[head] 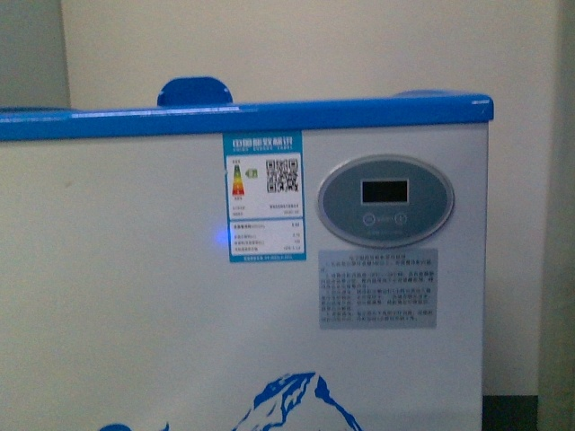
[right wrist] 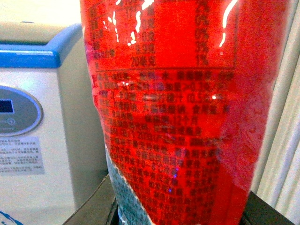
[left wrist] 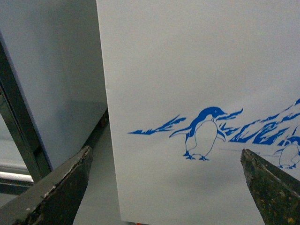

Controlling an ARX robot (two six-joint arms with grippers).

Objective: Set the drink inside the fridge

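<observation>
- Front view. One fridge [head: 117, 296] fills the frame. It shows one blue top rim [head: 269, 115], one energy label [head: 264, 196], one oval control panel [head: 385, 200] and one grey data plate [head: 378, 288]. Neither arm appears, and no bottle is in sight. The lids cannot be seen from this angle.
- Left wrist view. The left hand [left wrist: 165, 157] stands wide, with its two dark fingers [left wrist: 61, 187] well apart and nothing between them. It faces the fridge's white wall. The decal shows one whole penguin [left wrist: 202, 133] and a second cut off by the frame edge.
- Right wrist view. One drink [right wrist: 173, 117] fills the frame in a glossy red printed sleeve, its cap out of view. The right hand [right wrist: 178, 213] is closed on the bottle's body, one dark finger showing at each side. The drink is outside the fridge, near its front corner.
- Handling (a judgement). The bottle is probably light, and its film sleeve looks slick and slightly yielding. A firm, moderate hold on the straight body suits it better than a hold on the neck.
</observation>
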